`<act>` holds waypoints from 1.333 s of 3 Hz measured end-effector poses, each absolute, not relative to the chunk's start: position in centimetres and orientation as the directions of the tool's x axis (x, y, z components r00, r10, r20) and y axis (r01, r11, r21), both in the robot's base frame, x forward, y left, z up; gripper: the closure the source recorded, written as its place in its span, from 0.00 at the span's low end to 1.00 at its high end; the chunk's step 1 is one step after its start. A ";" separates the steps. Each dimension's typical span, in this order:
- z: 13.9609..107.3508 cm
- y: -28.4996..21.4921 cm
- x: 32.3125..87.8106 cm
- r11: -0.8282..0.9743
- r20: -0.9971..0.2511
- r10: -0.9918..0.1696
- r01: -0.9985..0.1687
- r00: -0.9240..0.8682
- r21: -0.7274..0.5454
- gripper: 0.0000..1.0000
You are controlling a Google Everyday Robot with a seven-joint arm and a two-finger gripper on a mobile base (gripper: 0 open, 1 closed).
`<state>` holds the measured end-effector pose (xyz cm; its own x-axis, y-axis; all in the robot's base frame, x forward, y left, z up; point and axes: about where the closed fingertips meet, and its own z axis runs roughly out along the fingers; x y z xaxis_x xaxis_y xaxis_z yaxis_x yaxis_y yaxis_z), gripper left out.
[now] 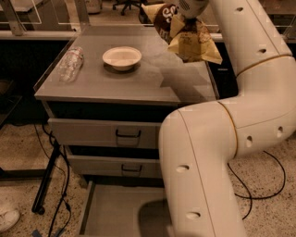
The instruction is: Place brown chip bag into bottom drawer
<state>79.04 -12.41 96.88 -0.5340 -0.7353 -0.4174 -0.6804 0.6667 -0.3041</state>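
Observation:
The brown chip bag [187, 40], dark brown on top and pale yellow below, hangs in the air above the back right of the grey cabinet top [138, 83]. My gripper [188, 13] is at the top edge of the camera view, shut on the bag's upper part. The bottom drawer [115, 213] is pulled open at the foot of the cabinet, showing a flat grey floor. My white arm [208, 176] hides the drawer's right side.
A white bowl [122, 57] and a lying clear plastic bottle [70, 64] sit on the cabinet top. Two closed grey drawers with black handles [128, 134] are above the open one. Black cables and a stand leg [48, 185] are on the floor at left.

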 end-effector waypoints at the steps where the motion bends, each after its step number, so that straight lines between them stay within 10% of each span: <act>1: 97.4 -14.6 77.8 0.673 -0.385 -0.735 -0.670 -0.558 -0.315 1.00; 4: 97.3 -14.9 76.1 0.643 -0.368 -0.757 -0.713 -0.540 -0.277 1.00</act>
